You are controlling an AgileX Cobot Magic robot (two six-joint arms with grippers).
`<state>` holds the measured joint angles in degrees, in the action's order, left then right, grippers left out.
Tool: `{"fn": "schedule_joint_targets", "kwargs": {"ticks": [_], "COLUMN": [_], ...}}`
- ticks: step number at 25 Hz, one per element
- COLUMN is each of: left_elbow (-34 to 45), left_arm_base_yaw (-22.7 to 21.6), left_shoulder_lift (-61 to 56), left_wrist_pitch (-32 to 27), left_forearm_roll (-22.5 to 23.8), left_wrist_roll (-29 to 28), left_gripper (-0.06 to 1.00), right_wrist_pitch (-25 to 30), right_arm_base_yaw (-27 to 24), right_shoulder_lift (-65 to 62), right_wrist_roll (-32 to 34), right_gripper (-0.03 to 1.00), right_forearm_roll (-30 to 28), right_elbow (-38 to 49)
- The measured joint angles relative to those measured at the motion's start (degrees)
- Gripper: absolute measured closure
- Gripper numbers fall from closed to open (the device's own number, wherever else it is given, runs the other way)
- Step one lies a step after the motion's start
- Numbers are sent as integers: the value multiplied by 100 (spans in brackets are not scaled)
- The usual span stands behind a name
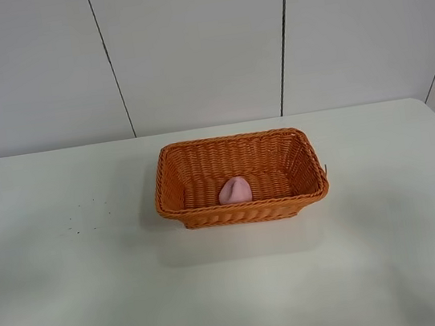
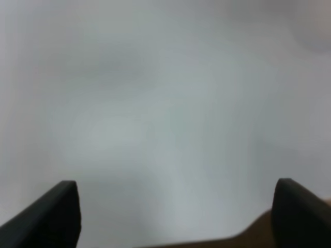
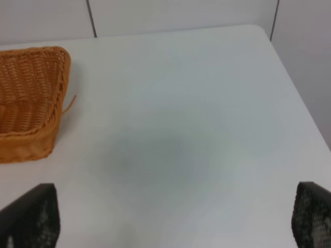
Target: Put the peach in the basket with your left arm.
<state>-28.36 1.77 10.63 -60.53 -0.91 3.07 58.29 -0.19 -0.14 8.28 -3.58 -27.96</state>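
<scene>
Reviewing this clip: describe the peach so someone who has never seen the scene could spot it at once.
Find the white table, then the orange wicker basket at its middle, the only large item there. The peach lies inside it on the floor, against the near wall. It is a small pale pink matte lump with a slightly pointed top, the only thing in the basket and the only thing that is not orange or white.
</scene>
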Motion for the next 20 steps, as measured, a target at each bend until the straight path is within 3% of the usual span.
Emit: {"fn": "schedule_joint_targets", "kwargs": {"ticks": [9,20], "left_elbow": [6,6], "left_arm_base_yaw": [0,0], "left_shoulder_lift": [-1066,-1102], "left_wrist_pitch": [0,-1], "left_forearm_roll": [0,0], "left_wrist_roll": [-17,-38], "left_gripper": [9,9], "right_wrist_pitch": [0,0], "right_arm_base_yaw": [0,0], "right_shoulder_lift": [0,0], "right_wrist_roll": [0,0], "right_gripper": [27,27], "right_forearm_roll": [0,0], "right_elbow": [0,0]}}
